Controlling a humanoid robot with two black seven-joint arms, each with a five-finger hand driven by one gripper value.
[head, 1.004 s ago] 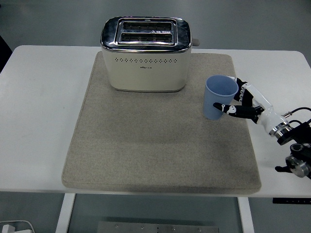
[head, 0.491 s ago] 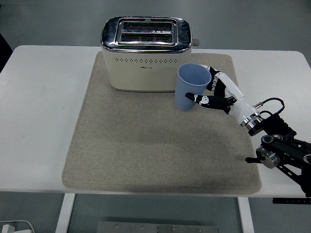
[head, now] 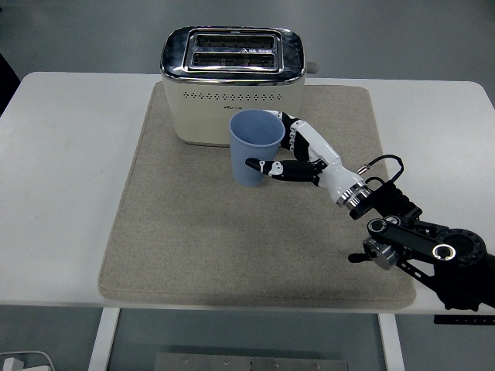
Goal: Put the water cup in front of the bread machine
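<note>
Cup position is the news here: the blue water cup [head: 257, 148] has travelled leftward across the front of the cream bread machine [head: 232, 83] since half a second ago, when it sat off the machine's front right corner. Now it overlaps the right half of the machine's front face, close against it, over the grey mat [head: 193, 239] that the machine stands on. The right hand [head: 292, 156] has come along with it and keeps its grasp, fingers curled round the cup's right side, thumb lying across the lower wall and other fingers hooked near the rim on the side facing the machine. The cup looks upright, perhaps leaning slightly; whether its base is resting on the mat or held just above it cannot be told from this view. The right forearm has swung further in over the mat, reaching diagonally toward the machine from the table's [head: 69, 154] right side. The left arm does not show. For the task, this shift reads as most of the carry being done: the cup is already in front of the machine, though right of centre, so what likely remains is a small further nudge, setting it down and letting go.
</note>
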